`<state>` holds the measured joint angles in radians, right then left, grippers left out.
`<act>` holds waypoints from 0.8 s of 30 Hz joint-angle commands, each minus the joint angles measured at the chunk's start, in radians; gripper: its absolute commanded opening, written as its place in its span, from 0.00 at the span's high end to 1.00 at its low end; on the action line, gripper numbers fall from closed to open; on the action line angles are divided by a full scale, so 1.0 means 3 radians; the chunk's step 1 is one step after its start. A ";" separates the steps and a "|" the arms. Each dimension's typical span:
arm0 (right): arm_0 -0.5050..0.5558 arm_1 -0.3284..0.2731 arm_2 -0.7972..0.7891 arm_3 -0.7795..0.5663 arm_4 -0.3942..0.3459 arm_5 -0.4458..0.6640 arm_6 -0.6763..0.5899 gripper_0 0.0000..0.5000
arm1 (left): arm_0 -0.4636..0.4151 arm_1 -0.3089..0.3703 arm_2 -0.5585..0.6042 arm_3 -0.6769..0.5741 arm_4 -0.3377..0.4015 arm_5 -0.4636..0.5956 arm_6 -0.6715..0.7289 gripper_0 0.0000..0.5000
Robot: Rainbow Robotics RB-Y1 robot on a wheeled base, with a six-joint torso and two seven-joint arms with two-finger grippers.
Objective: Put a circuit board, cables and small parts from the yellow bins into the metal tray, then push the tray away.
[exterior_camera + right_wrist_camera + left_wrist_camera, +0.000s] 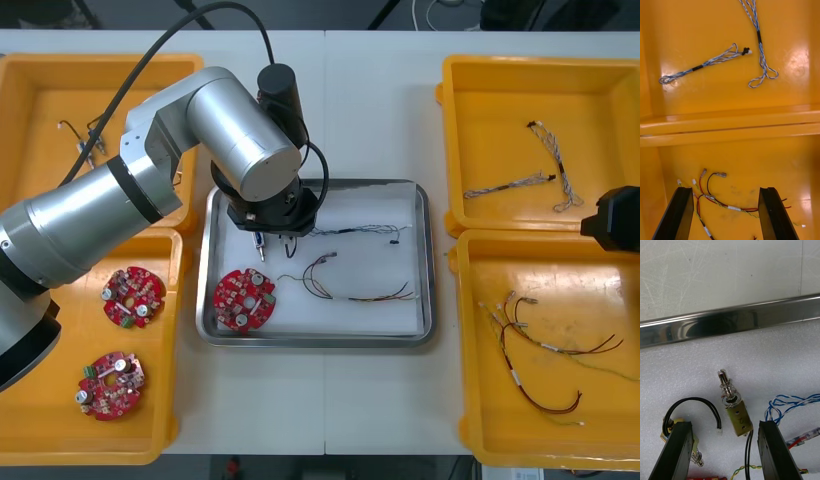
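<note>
Small metal part point(734, 410), where does it lie?
— On the metal tray's point(425, 250) white floor, between the left end effector's point(724, 427) wide-open, empty fingers, its long axis along them.
— And the right end effector point(725, 191)?
— Open, empty, above the near right yellow bin point(470, 400), well apart.

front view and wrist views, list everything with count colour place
bins: four, yellow, two each side
tray: one, metal, white inside, between them
circuit boards: three, red; one in tray, two in near left bin
twisted cables: three, blue and white; one in tray, two in far right bin
red and yellow cables: one in tray, a few in near right bin
small metal parts: two, black-wired, in tray; some in far left bin
left claw: one, black, open over tray
right claw: one, black, open over near right bin
</note>
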<state>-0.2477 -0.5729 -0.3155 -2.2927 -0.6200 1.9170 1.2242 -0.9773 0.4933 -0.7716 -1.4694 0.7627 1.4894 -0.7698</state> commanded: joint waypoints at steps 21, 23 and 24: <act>0.0657 -0.0003 0.0050 -0.0452 0.0006 0.0009 -0.0021 0.00 | -0.0015 0.0329 0.0971 -0.1023 0.0132 0.1258 -0.0047 0.00; 0.0657 -0.0013 0.0060 -0.0452 -0.0004 0.0009 -0.0021 0.00 | 0.0098 0.0411 0.1156 -0.1187 0.0158 0.1401 -0.0190 0.00; 0.0662 -0.0033 0.0065 -0.0452 -0.0020 0.0009 -0.0011 0.00 | 0.0154 0.0467 0.1253 -0.1269 0.0183 0.1435 -0.0277 0.00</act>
<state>-0.0677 -0.5729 -0.3119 -2.3951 -0.6237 1.9170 1.2242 -0.9684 0.5609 -0.4983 -1.7544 0.7966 1.8786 -0.7706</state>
